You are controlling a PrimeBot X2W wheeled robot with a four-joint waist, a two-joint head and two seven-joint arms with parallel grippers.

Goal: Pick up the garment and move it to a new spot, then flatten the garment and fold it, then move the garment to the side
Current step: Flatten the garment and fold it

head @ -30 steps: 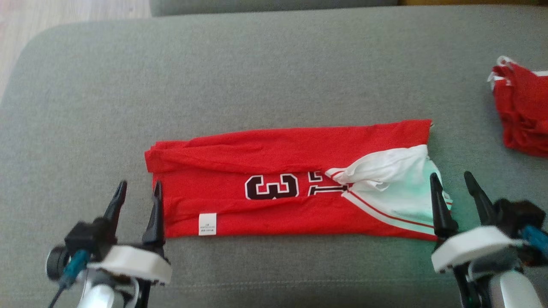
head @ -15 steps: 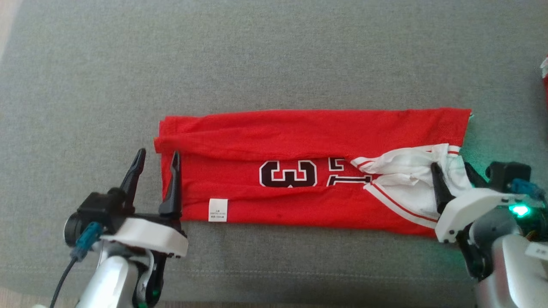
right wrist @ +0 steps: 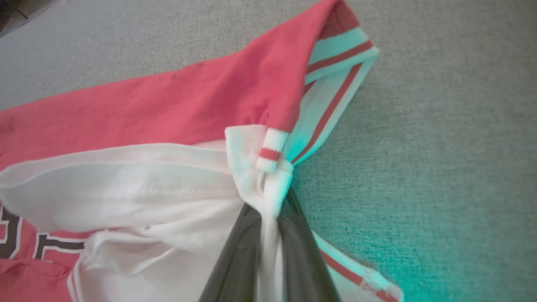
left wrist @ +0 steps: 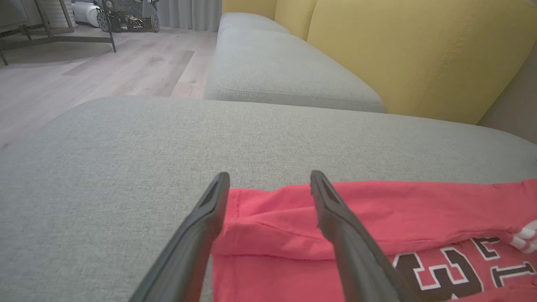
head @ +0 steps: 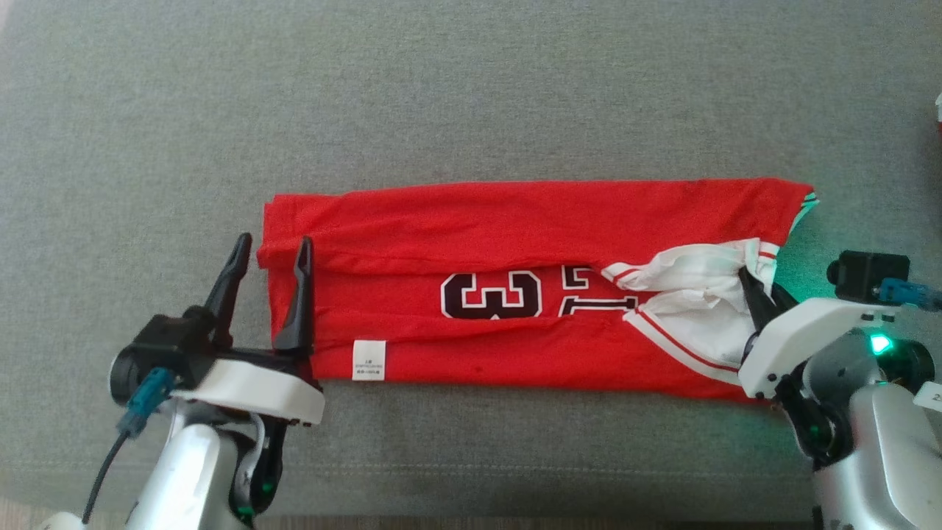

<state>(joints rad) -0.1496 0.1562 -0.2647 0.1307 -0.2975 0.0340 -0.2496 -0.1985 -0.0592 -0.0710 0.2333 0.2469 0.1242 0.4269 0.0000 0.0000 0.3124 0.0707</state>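
Observation:
The garment (head: 515, 221) is a red jersey with a dark "3" and white sleeve trim, folded into a long strip across the grey cushion (head: 471, 88). My left gripper (head: 274, 241) is open at its left end, one finger over the red cloth and one just off it; the left wrist view shows that gripper (left wrist: 269, 175) straddling the folded corner of the garment (left wrist: 398, 209). My right gripper (head: 758, 283) is at the right end. In the right wrist view that gripper (right wrist: 268, 209) is shut on a bunched pinch of the white sleeve (right wrist: 126, 188).
A yellow backrest (left wrist: 419, 54) rises behind the cushion, with a second grey seat (left wrist: 277, 67) beyond and wooden floor (left wrist: 105, 71) to its left. A scrap of red cloth (head: 937, 118) shows at the right edge. The cushion's front edge (head: 515, 508) runs near my arms.
The camera has tilted down and closer. My right gripper moved onto the white sleeve and shut on it. My left gripper advanced to the garment's left edge, still open.

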